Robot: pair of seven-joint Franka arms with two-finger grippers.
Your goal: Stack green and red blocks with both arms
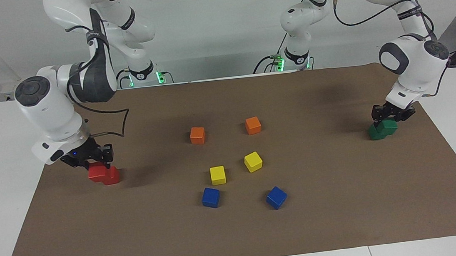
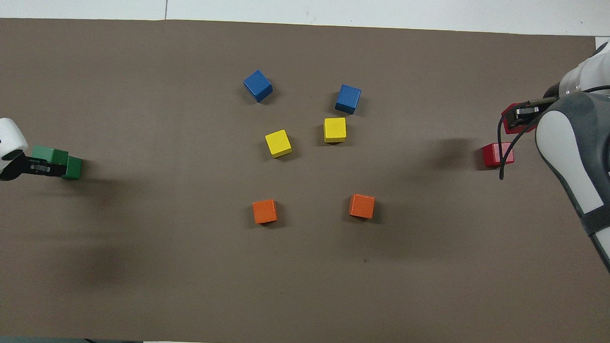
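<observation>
Red block (image 1: pixel 96 171) in right gripper (image 1: pixel 88 160) overlaps resting red block (image 1: pixel 111 177).

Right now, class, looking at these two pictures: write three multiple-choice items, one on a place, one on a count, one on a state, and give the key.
1. Where is the free red block?
A. at the right arm's end
B. between the yellow blocks
C. on a blue block

2. How many orange blocks?
A. one
B. two
C. four

3. What is the left gripper doing?
A. hanging open
B. gripping a yellow block
C. gripping a green block

Key: 1 A, it lies under the right gripper; 2 B, one and another show; 3 C, its fingers clamp green over the second green block.
</observation>
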